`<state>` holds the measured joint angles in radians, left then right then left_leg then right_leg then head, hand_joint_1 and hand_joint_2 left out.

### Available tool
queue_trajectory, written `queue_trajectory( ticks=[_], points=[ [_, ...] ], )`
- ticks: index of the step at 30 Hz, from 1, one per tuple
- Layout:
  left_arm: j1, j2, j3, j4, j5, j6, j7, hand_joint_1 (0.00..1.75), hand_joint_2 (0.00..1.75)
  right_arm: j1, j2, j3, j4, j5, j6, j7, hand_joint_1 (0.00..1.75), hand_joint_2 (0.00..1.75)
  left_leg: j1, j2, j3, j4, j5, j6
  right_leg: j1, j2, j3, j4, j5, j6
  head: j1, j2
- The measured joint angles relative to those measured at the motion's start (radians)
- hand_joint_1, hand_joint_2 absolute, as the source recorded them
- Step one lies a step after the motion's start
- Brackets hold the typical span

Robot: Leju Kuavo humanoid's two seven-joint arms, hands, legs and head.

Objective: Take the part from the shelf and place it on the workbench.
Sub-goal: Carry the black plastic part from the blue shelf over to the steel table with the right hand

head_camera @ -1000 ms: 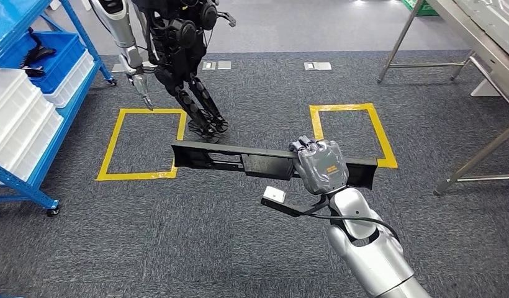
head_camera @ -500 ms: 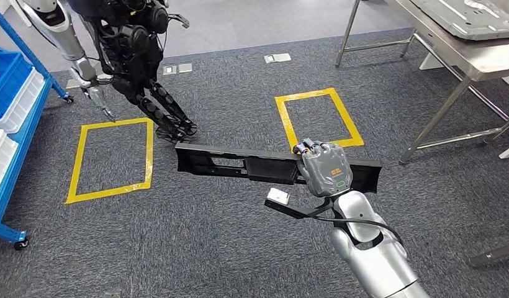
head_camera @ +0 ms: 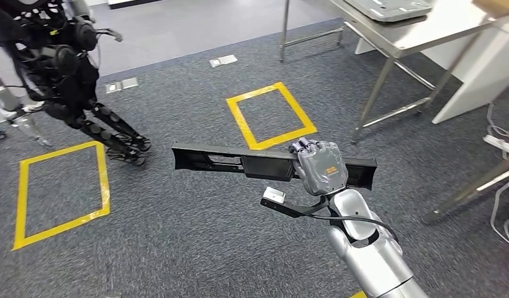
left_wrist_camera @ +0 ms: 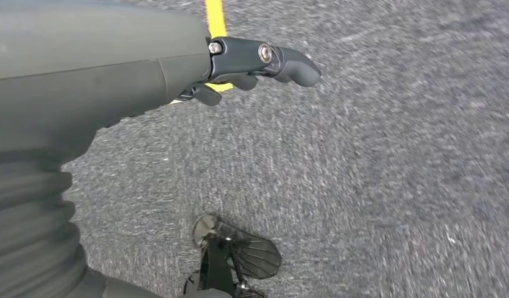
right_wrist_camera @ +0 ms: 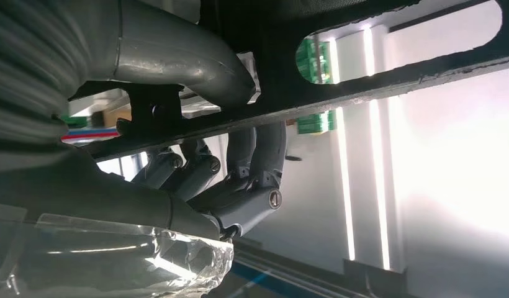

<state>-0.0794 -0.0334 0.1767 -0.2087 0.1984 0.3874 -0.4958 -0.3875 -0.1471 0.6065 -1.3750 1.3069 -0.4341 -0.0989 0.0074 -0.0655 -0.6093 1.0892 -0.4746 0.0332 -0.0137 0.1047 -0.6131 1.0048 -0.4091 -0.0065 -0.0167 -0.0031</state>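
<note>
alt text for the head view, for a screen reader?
The robot's right hand grips a long black part, held level over grey carpet. Beyond it lie two yellow tape squares; another dark humanoid robot stands at upper left, and a steel workbench at upper right.

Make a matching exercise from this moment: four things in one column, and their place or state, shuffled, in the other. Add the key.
1. long black part
2. left hand
3. yellow tape square
4. grey tray

A. on the metal workbench
B. held by the right hand
C. on the carpet near a workbench leg
D. holding nothing, above the carpet

Pairs: 1-B, 2-D, 3-C, 4-A
</note>
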Motion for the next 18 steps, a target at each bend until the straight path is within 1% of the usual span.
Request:
queue_trajectory(
  ticks=[1,2,3,4,5,6,7,8,9,10,11,12,13,14,15,16,17,18],
  points=[
    [0.000,0.000,0.001,0.000,0.000,0.000,0.000,0.00,1.75,0.000,0.001,0.000,0.000,0.000,0.000,0.000,1.75,1.75,-0.003,-0.016,0.017,-0.036,0.014,0.002,0.001,0.010,-0.002,0.000,0.002,0.001,0.000,0.000],
    [0.000,0.000,0.001,0.000,0.000,0.000,0.000,0.00,1.75,-0.001,0.002,0.000,-0.001,0.000,0.001,0.000,1.75,1.75,-0.007,-0.022,0.023,-0.050,0.017,0.002,0.002,0.020,-0.005,-0.001,0.004,0.004,0.000,0.000],
    [-0.001,0.000,0.002,0.000,0.000,0.000,0.000,0.00,1.75,-0.001,0.002,-0.001,-0.001,0.000,0.001,0.000,1.75,1.75,-0.011,-0.010,0.024,-0.053,0.021,0.004,0.003,0.031,-0.009,-0.003,0.008,0.009,0.000,0.000],
    [-0.002,-0.001,0.002,0.000,0.000,0.000,0.001,0.00,1.75,-0.001,0.001,-0.002,-0.001,0.000,0.001,-0.001,1.75,1.75,-0.010,0.003,0.024,-0.058,0.026,0.008,0.004,0.034,-0.015,-0.002,0.010,0.014,0.000,0.000],
    [-0.003,-0.002,0.002,0.000,0.000,0.000,0.001,0.00,1.75,-0.002,0.000,-0.003,-0.001,0.000,0.002,-0.001,1.75,1.75,-0.010,0.015,0.025,-0.064,0.032,0.014,0.006,0.017,-0.024,0.006,0.006,0.016,0.001,0.000],
    [-0.003,-0.003,0.002,-0.001,0.000,-0.001,0.001,0.00,1.75,-0.003,-0.001,-0.004,-0.001,0.000,0.001,-0.001,1.75,1.75,-0.009,0.028,0.024,-0.070,0.038,0.020,0.009,-0.011,-0.039,0.030,-0.009,0.016,0.002,0.000],
    [-0.003,-0.004,0.002,-0.001,0.000,-0.001,0.001,0.00,1.75,-0.004,-0.001,-0.005,-0.001,0.000,0.001,-0.001,1.75,1.75,-0.008,0.041,0.023,-0.075,0.043,0.024,0.011,-0.045,-0.063,0.076,-0.034,0.013,0.004,0.000],
    [-0.002,-0.004,0.002,-0.001,0.000,-0.001,0.001,0.00,1.75,-0.005,-0.001,-0.005,-0.001,0.000,0.001,-0.002,1.75,1.75,-0.010,0.054,0.020,-0.076,0.044,0.027,0.010,-0.075,-0.094,0.142,-0.068,0.010,0.006,0.000],
    [0.000,-0.004,0.003,0.000,0.000,-0.001,0.001,0.00,1.75,-0.006,-0.001,-0.005,-0.001,0.000,0.001,-0.002,1.75,1.75,-0.012,0.069,0.016,-0.076,0.045,0.028,0.008,-0.087,-0.127,0.214,-0.100,0.009,0.007,0.000],
    [0.001,-0.004,0.004,0.000,0.001,-0.001,0.003,0.00,1.75,-0.005,-0.001,-0.005,-0.001,0.000,0.002,-0.002,1.75,1.75,-0.014,0.084,0.013,-0.076,0.045,0.028,0.006,-0.092,-0.151,0.272,-0.122,0.011,0.008,0.000],
    [0.001,-0.004,0.004,0.000,0.002,-0.002,0.004,0.00,1.75,-0.005,-0.001,-0.005,0.000,0.000,0.002,-0.002,1.75,1.75,-0.015,0.099,0.011,-0.075,0.045,0.028,0.004,-0.095,-0.158,0.297,-0.131,0.017,0.008,0.000],
    [0.001,-0.005,0.005,0.000,0.002,-0.002,0.006,0.00,1.75,-0.004,-0.001,-0.005,0.000,0.000,0.002,-0.002,1.75,1.75,-0.015,0.113,0.009,-0.075,0.045,0.028,0.004,-0.099,-0.141,0.277,-0.124,0.024,0.008,0.000],
    [0.001,-0.005,0.006,0.000,0.002,-0.003,0.007,0.00,1.75,-0.005,-0.002,-0.006,0.000,0.000,0.002,-0.002,1.75,1.75,-0.016,0.127,0.010,-0.075,0.045,0.028,0.005,-0.110,-0.100,0.215,-0.106,0.031,0.008,0.000],
    [0.001,-0.006,0.006,0.000,0.002,-0.003,0.008,0.00,1.75,-0.005,-0.002,-0.006,-0.001,0.000,0.002,-0.002,1.75,1.75,-0.017,0.140,0.011,-0.075,0.045,0.026,0.007,-0.135,-0.049,0.134,-0.085,0.035,0.009,0.000],
    [0.001,-0.006,0.006,0.000,0.002,-0.004,0.008,0.00,1.75,-0.007,-0.002,-0.006,-0.001,0.000,0.002,-0.002,1.75,1.75,-0.021,0.153,0.012,-0.074,0.043,0.023,0.013,-0.161,-0.005,0.062,-0.067,0.033,0.009,0.000],
    [0.001,-0.007,0.006,-0.001,0.002,-0.004,0.008,0.00,1.75,-0.008,-0.002,-0.006,-0.001,0.000,0.002,-0.002,1.75,1.75,-0.025,0.165,0.013,-0.073,0.042,0.019,0.016,-0.180,0.024,0.012,-0.055,0.028,0.009,0.000],
    [0.001,-0.007,0.006,-0.001,0.002,-0.005,0.008,0.00,1.75,-0.009,-0.001,-0.006,-0.002,0.000,0.002,-0.002,1.75,1.75,-0.028,0.176,0.014,-0.072,0.041,0.015,0.019,-0.188,0.035,-0.009,-0.048,0.021,0.008,0.000],
    [0.000,-0.008,0.006,-0.001,0.002,-0.005,0.008,0.00,1.75,-0.009,0.000,-0.006,-0.002,0.000,0.002,-0.002,1.75,1.75,-0.029,0.189,0.015,-0.072,0.040,0.010,0.021,-0.178,0.034,-0.013,-0.044,0.014,0.008,0.000]
  ],
)
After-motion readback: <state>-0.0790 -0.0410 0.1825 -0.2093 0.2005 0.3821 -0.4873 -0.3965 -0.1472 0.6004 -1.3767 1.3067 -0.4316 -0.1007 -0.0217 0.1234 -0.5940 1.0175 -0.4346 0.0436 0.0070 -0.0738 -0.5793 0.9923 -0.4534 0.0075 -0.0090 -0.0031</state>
